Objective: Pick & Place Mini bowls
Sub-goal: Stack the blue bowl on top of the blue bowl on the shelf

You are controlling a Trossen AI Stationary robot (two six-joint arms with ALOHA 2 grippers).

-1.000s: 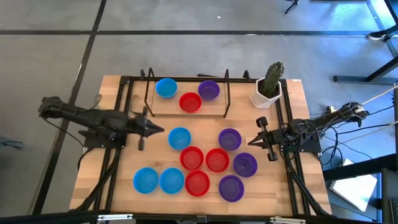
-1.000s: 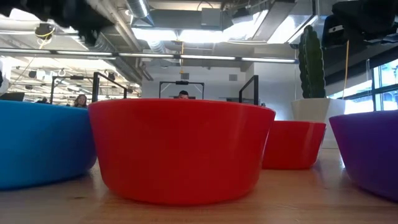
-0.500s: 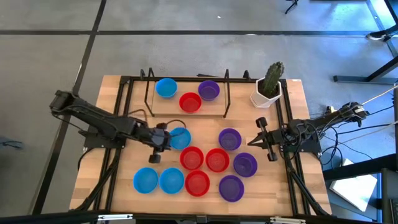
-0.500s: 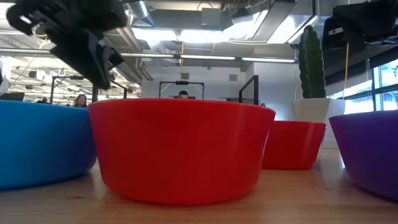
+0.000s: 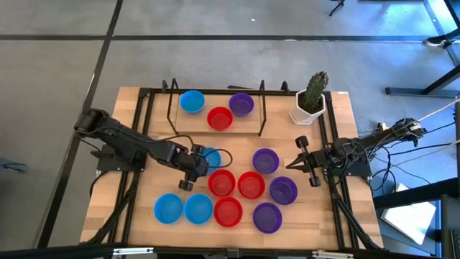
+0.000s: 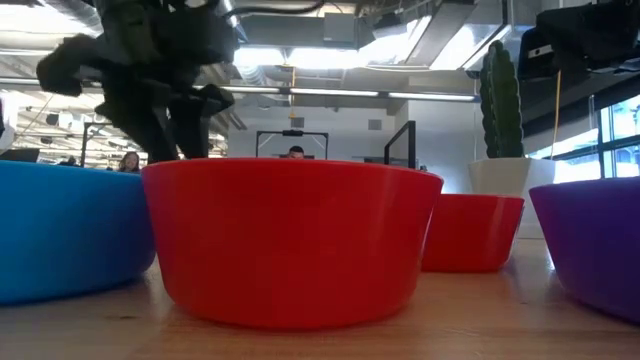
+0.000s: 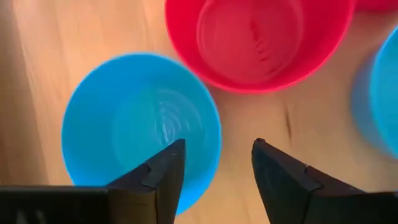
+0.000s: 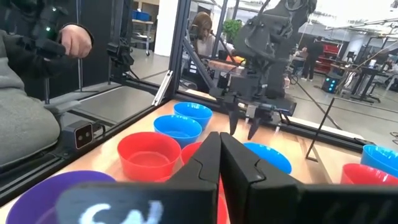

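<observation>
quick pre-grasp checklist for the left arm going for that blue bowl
1. Left gripper open: ok, a clear gap shows between the fingers.
2. Fingers straddle the blue bowl rim: ok in the left wrist view, one finger over the inside, one outside.
3. Clearance from the neighbouring red bowl: cannot tell, its rim sits very close.
4. Gripper low enough to close: cannot tell.
5. Right gripper out of the way: ok, parked at the table's right side.

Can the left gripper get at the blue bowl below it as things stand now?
Probably yes. The left gripper is open above the blue bowl, its fingers straddling the rim on the side facing the other blue bowls. Nothing covers that rim, though the red bowl sits close beside it.
</observation>
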